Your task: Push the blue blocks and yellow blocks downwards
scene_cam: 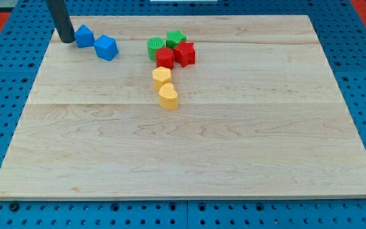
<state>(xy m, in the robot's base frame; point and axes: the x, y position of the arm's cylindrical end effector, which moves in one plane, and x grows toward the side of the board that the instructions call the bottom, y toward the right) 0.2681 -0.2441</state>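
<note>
My tip (67,41) rests on the board at the view's top left, just left of a blue block (84,36) with a peaked top, close to touching it. A second blue block (107,48), cube-like, sits right beside the first, slightly lower. Two yellow blocks lie near the board's upper middle: a yellow hexagon-like block (161,76) and a yellow heart-shaped block (168,97) just below it, touching.
A cluster sits above the yellow blocks: a green round block (155,47), a green star (175,38), a red round block (164,58) and a red star (185,53). The wooden board (189,152) lies on a blue pegboard table.
</note>
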